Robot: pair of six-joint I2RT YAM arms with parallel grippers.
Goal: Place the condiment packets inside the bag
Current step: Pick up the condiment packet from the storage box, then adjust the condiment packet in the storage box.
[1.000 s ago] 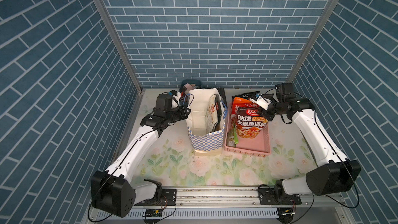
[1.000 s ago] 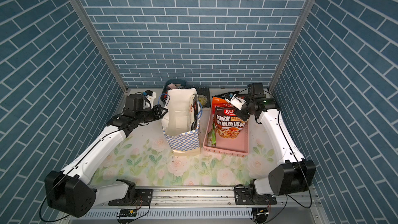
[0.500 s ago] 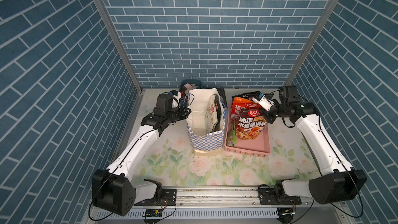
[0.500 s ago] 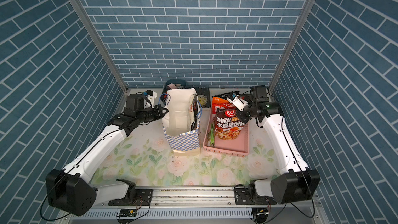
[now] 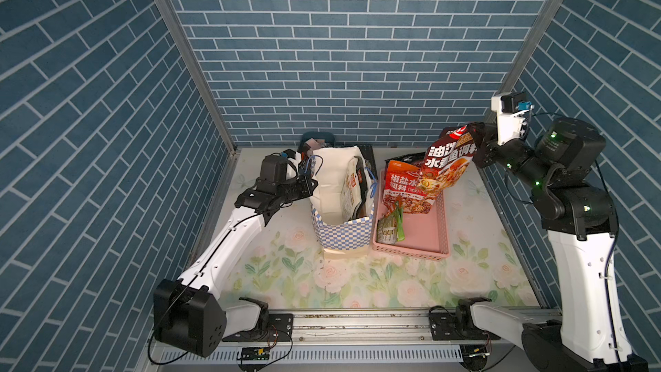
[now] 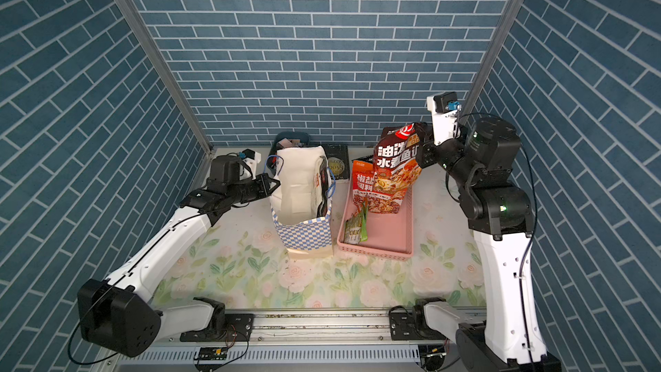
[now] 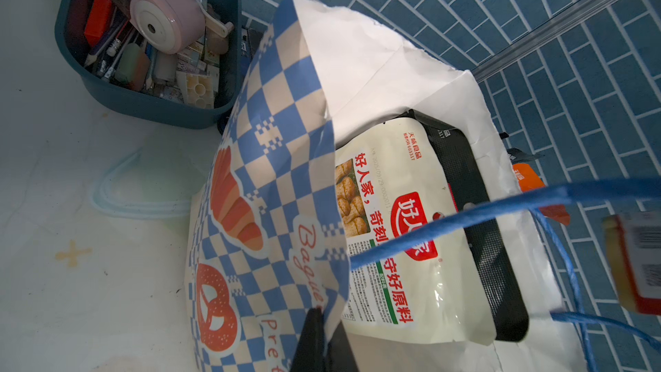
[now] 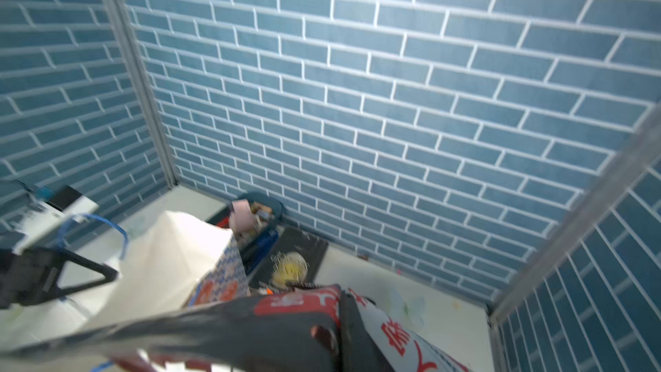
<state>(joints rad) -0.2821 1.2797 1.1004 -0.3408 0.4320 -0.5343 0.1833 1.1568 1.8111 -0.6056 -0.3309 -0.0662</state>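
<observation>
the right gripper (image 5: 477,143) has just clamped shut on the top corner of the big black-and-red packet (image 5: 447,169) and hoisted it up from the pink basket (image 5: 411,254) beside the bag (image 5: 343,234). it now dangles higher than the bag's mouth, off to one side. the left gripper (image 5: 309,186) still pinches the bag's rim, keeping it open. a white packet (image 7: 393,227) is already inside the bag. an orange packet (image 5: 400,191) and small green packets (image 5: 391,227) wait beside the bag. i'd guess a swing over the opening comes next.

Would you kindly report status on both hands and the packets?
Left hand shut on bag rim. Right hand shut on black-red packet, hanging over pink basket. In basket: orange packet, green packets. Blue cord handle at bag mouth.
</observation>
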